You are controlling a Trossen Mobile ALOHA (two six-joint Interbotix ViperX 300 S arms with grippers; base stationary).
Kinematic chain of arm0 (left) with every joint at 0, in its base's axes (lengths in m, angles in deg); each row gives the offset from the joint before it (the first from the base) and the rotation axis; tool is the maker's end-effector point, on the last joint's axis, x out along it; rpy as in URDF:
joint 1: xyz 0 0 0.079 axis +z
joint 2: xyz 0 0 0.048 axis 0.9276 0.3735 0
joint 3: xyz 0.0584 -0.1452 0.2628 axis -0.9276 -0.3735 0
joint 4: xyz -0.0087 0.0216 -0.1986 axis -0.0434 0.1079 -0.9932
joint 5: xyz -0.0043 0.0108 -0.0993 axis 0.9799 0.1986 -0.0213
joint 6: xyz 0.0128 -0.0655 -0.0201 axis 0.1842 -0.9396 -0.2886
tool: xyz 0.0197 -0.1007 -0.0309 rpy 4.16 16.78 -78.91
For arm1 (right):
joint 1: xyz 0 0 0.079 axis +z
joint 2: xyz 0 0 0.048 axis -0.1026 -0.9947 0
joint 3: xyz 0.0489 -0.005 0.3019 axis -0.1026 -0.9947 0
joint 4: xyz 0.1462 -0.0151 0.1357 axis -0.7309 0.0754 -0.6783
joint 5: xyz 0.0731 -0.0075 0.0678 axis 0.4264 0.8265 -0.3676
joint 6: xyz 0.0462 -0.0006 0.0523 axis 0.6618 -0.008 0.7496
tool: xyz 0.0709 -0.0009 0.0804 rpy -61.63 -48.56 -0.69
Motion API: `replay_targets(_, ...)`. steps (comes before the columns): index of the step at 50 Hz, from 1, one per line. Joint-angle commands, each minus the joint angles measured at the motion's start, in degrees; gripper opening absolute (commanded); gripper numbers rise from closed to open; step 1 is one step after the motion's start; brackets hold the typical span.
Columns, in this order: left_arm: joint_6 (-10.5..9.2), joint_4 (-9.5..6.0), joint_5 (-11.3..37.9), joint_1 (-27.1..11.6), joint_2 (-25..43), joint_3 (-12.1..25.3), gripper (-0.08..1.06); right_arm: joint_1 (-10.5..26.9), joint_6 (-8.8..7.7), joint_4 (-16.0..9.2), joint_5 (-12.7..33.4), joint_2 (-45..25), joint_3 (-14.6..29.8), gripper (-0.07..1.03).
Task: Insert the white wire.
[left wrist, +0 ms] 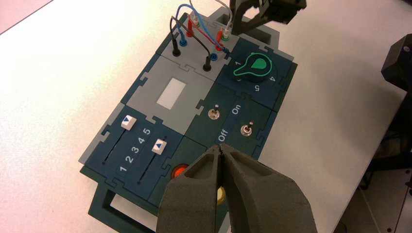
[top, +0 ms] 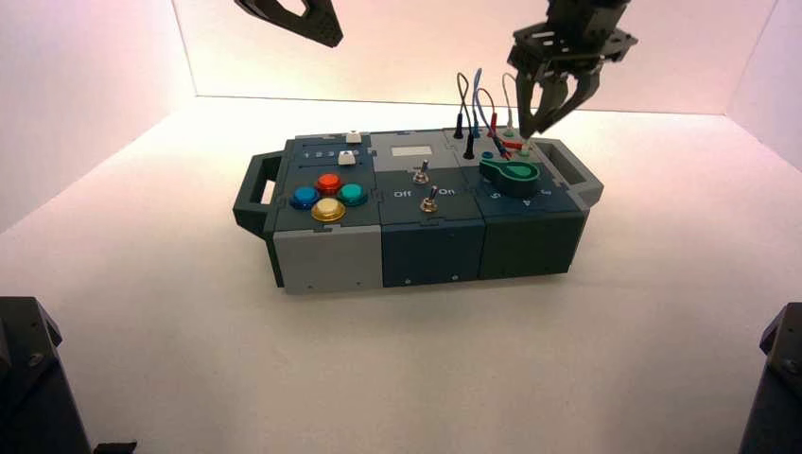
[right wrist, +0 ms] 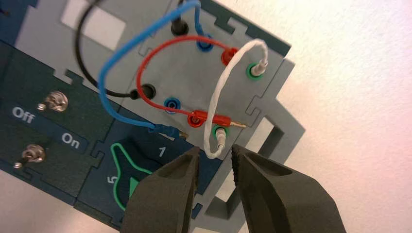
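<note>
the white wire rises in a tall arch at the far right of the box, one plug in each of the two green-ringed sockets. my right gripper is just above the nearer of these plugs, its two fingers spread apart, with the plug showing near the gap and nothing pinched. beside the white arch, a black wire joins two sockets. a red wire has one end plugged in and its other plug lying loose on the panel; a blue wire likewise has one end plugged in and one loose.

nearer me on the right is a green-edged knob. two metal toggle switches stand at the middle, and the left part carries two white sliders and four buttons, red, blue, green and yellow.

the box rests on a broad, pale, smooth surface, with soft shading along its near side. my left gripper waits over the left part of the box, fingers pressed together.

beyond the surface, a pale back wall runs straight across, a thin dark line at its foot. pale side walls slant in from left and right. dark pieces of equipment stand at the two near corners.
</note>
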Motion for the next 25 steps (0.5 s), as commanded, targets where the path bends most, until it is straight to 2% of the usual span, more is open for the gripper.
replay_targets(1, 0.26, 0.00, -0.35, 0.18, -0.70, 0.62, -0.03, 0.09, -0.26, 0.18, -0.18, 3.08, 0.70, 0.37)
replay_targets(16, 0.26, 0.00, -0.79, 0.44, -0.70, 0.62, -0.03, 0.00, 0.00, 0.09, -0.18, 6.59, -0.26, 0.38)
replay_targets(25, 0.26, 0.00, -3.16, 1.41, -0.53, 0.00, -0.03, -0.18, 0.00, 0.35, 0.18, 8.26, -0.97, 0.38)
